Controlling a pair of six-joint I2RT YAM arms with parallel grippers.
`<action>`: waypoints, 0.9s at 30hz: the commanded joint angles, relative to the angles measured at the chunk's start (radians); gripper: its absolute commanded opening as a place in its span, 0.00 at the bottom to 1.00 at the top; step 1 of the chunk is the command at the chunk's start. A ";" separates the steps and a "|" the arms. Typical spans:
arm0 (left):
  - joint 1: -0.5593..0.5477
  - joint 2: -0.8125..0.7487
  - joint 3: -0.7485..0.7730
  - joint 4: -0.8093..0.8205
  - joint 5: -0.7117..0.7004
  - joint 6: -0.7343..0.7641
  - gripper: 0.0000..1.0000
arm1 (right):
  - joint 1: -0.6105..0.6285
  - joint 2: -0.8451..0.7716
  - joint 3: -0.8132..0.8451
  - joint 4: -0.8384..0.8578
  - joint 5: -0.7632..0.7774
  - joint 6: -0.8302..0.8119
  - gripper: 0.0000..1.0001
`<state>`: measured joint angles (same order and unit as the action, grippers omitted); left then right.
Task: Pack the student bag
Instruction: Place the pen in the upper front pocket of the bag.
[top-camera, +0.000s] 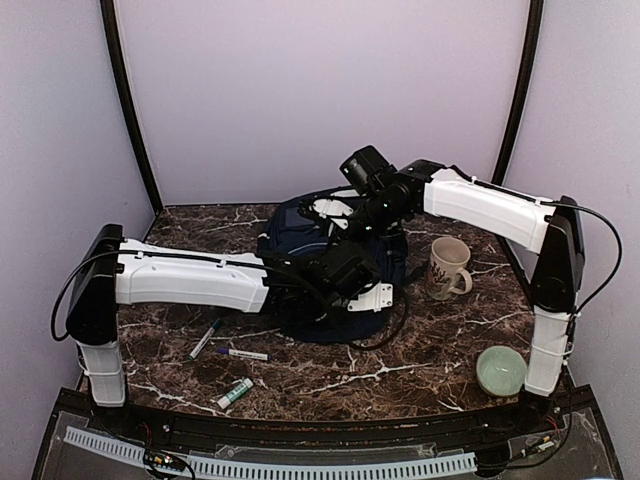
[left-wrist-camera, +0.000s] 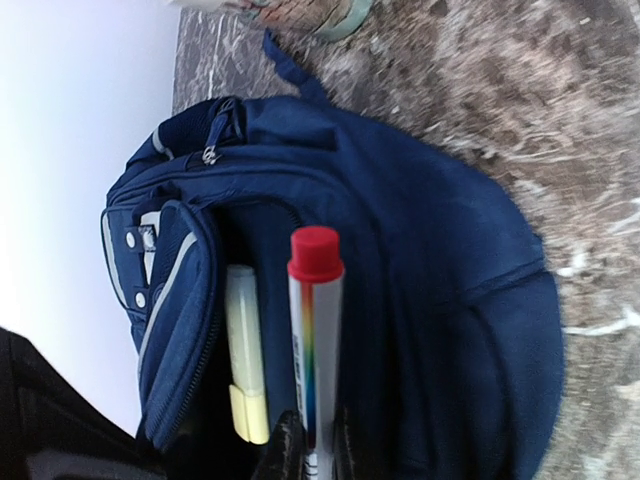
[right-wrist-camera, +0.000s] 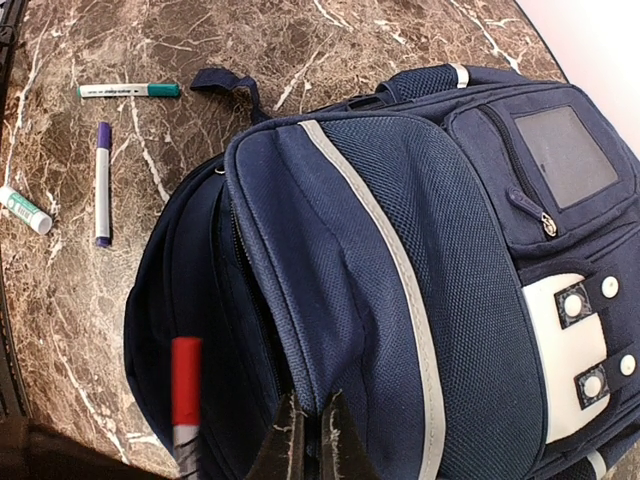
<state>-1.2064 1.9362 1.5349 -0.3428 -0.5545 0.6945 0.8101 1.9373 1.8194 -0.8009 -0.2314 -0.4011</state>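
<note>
The left end effector (left-wrist-camera: 315, 452) pinches a red-capped marker (left-wrist-camera: 315, 300), with the student bag (left-wrist-camera: 430, 300) just below it. The right end effector (right-wrist-camera: 308, 440) is pressed together on the bag's soft, floppy rim, likely the best hold.

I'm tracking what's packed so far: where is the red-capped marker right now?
Left wrist view, centre: the red-capped marker is in the left hand, over the open pocket of the student bag, beside a yellow highlighter.
</note>
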 joint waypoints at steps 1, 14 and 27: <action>0.054 0.009 0.021 0.104 -0.027 0.097 0.05 | 0.003 -0.013 0.044 0.040 -0.059 0.018 0.00; 0.136 0.130 0.050 0.168 -0.020 0.184 0.04 | 0.004 -0.017 0.047 0.034 -0.074 0.020 0.00; 0.192 0.167 0.099 0.174 -0.061 0.100 0.25 | 0.003 -0.020 0.040 0.037 -0.073 0.014 0.00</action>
<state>-1.0527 2.1094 1.5917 -0.1661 -0.5938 0.8558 0.7921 1.9373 1.8214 -0.7795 -0.2344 -0.3969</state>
